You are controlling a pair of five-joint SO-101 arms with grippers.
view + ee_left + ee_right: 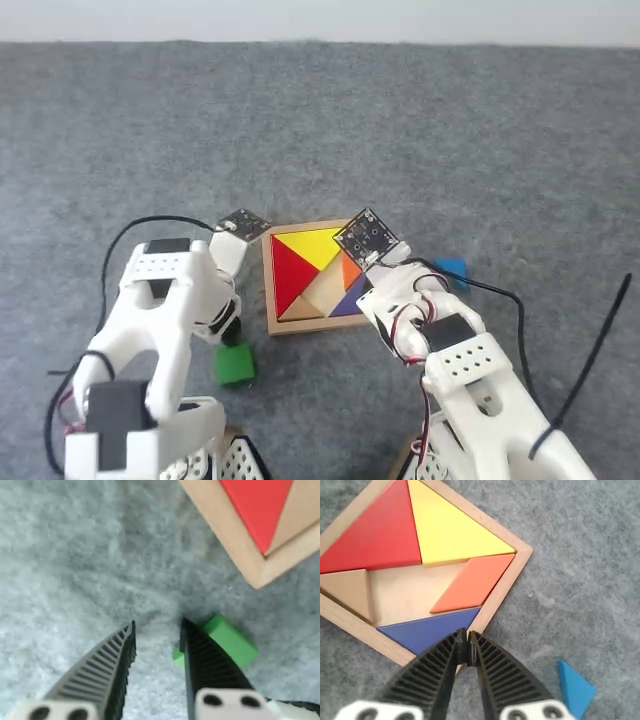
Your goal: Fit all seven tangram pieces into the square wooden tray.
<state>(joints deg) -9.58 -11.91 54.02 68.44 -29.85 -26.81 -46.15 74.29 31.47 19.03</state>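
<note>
Worktop: grey, felt-like worktop (pixel 400 130); two white arms rise from the near edge, side by side.
Tray: square wooden tray (pixel 267 290) lies flat between the two arms, near the middle of the worktop.
Pieces in tray: red triangle (pixel 380 535) and yellow triangle (pixel 450 530) meet along one edge; orange parallelogram (pixel 472 582) lies against one wall; dark blue triangle (pixel 427 630) lies along the adjoining wall; a wood-coloured triangle (pixel 350 590) sits in a corner; bare tray floor shows between them.
Pieces outside: green piece (pixel 230 640) lies on the worktop just off one tray corner; light blue triangle (pixel 575 687) lies on the worktop, apart from the tray on the opposite side.
Left arm: left arm (pixel 165 310) is bent forward, wrist pointing down beside the tray; left tool (pixel 157 625) is spread, nothing between its fingers, low over the worktop; one finger is just beside the green piece, contact unclear.
Right arm: right arm (pixel 460 360) leans in over the tray's near corner; right tool (pixel 467 642) has its fingers pressed together, holding nothing, tips over the tray rim next to the dark blue triangle.
</note>
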